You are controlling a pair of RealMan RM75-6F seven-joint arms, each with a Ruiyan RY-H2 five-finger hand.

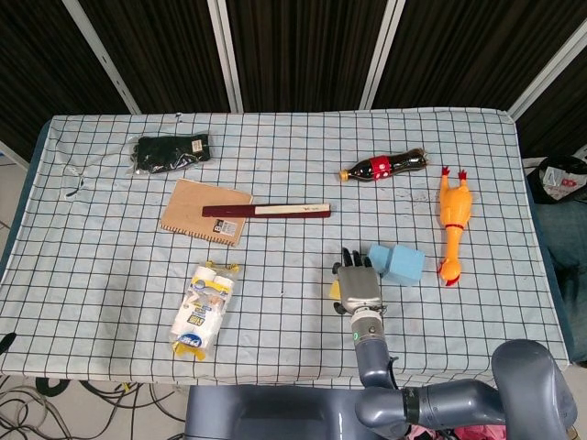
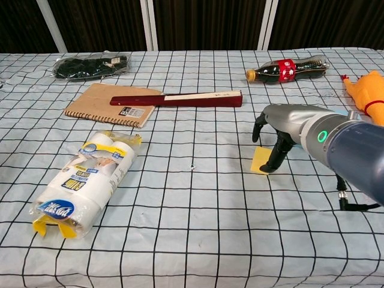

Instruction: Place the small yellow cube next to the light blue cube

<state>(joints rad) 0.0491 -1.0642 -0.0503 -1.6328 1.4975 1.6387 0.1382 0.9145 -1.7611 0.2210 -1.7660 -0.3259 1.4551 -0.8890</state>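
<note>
The small yellow cube (image 1: 335, 290) (image 2: 259, 162) lies on the checked cloth, half hidden under my right hand in the head view. My right hand (image 1: 358, 286) (image 2: 277, 129) hovers over it with fingers spread and curved down. In the chest view one dark finger (image 2: 273, 157) reaches down along the cube's right side, while the others hang above its far edge. The cube still sits flat on the cloth. The light blue cube (image 1: 397, 264) stands just to the right of the hand and beyond it; my forearm covers it in the chest view. Of the left hand only a dark fingertip shows, at the left edge of the head view.
A cola bottle (image 1: 383, 166) and a rubber chicken (image 1: 453, 225) lie beyond and right of the blue cube. A brown notebook (image 1: 205, 211) with a dark red folded fan (image 1: 266, 211) lies to the left, a pack of rolls (image 1: 204, 307) at the near left, a black packet (image 1: 171, 152) far left.
</note>
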